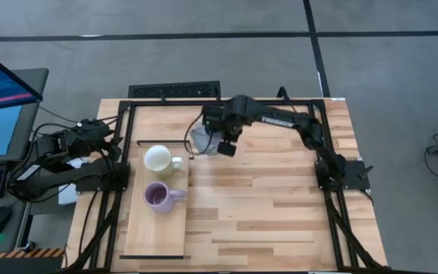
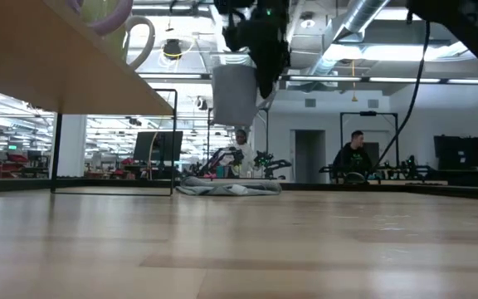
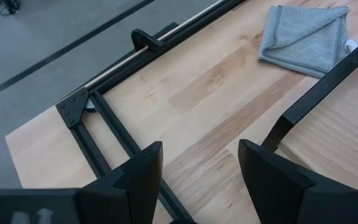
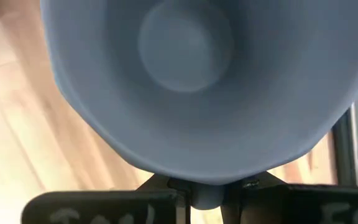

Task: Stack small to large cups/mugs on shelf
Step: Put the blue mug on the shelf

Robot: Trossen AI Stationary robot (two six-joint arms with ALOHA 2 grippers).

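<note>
The long pale-wood shelf board (image 1: 158, 228) carries the cream-white handled mug (image 1: 158, 159) and, just beside it, the purple handled mug (image 1: 158, 195). Beyond the shelf's far end the right gripper (image 1: 220, 141) hangs in the air — fingers clamped on the grey-blue mug (image 4: 197, 74), above a grey folded cloth (image 3: 303, 38). The left gripper (image 3: 197, 177) waits off the shelf's left side, jaws half open — holding nothing.

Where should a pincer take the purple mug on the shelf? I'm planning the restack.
Judging from above, grip the purple mug by its rim on the side away from the handle, coming straight down. It stands upright, mouth open upward, handle pointing away from the left arm; the white mug sits apart, leaving room.
</note>
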